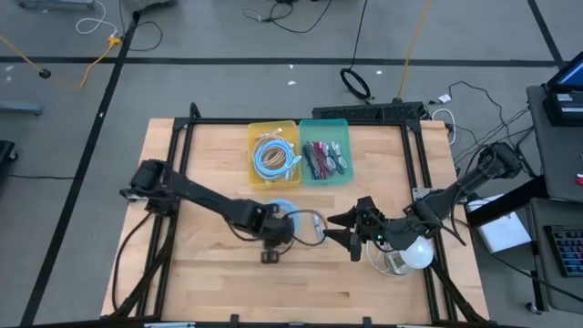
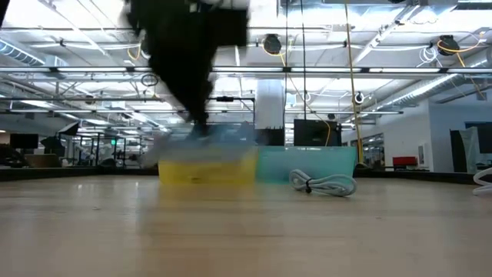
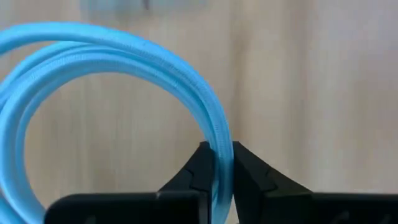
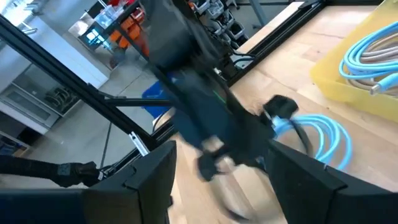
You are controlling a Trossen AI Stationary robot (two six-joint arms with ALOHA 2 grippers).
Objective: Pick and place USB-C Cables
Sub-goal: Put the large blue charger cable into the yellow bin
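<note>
The wooden table [image 1: 200,282] carries a yellow bin [image 1: 274,153], a teal bin [image 1: 325,151] and a grey coiled cable [image 2: 323,183].

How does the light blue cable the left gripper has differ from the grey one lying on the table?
The light blue cable is pinched between the left gripper fingers; the grey cable lies free on the table, untouched. The blue one is a wide open loop, while the grey one is a tight bundle. Both are coiled and outside the yellow bin and the teal bin.

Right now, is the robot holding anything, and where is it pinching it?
The left gripper pinches the light blue coiled cable on one strand of its loop. The right gripper is open, holding nothing.
</note>
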